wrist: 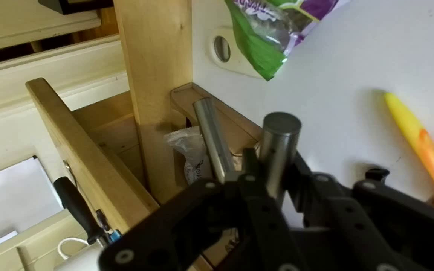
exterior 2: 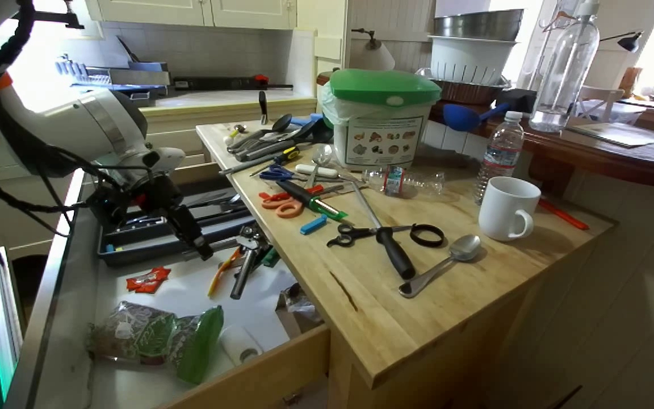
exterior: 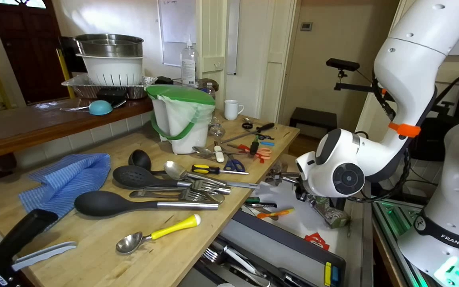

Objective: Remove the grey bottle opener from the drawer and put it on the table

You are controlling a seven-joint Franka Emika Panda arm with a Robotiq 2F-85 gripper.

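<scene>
While a long table of light wood (exterior 2: 384,318) takes up the most room, a big white robot arm (exterior: 408,67) leans over a wide, shallow, open drawer with light-wood sides (exterior 2: 270,369), right beside the table. At one end of the drawer sits a dark grey tray (exterior: 289,239) split into parts. On the table stands a white plastic tub with a green lid (exterior 2: 386,139). A crumpled blue cloth with stripes (exterior: 70,175) lies there too, just beside a long spoon with a black bowl and a silver handle (exterior: 142,205). The drawer also holds a see-through plastic bag with a green end (exterior 2: 199,343). The black gripper (wrist: 275,158) hangs over the drawer. Its two fingers squeeze one round handle of the grey metal bottle opener (exterior 2: 244,272), and the second handle pokes out beside them. The opener is over the drawer, not yet on the table. A thin yellow-and-orange stick (wrist: 420,139) and a crinkly red packet (exterior 2: 148,280) lie in the drawer, the packet near the tray.
</scene>
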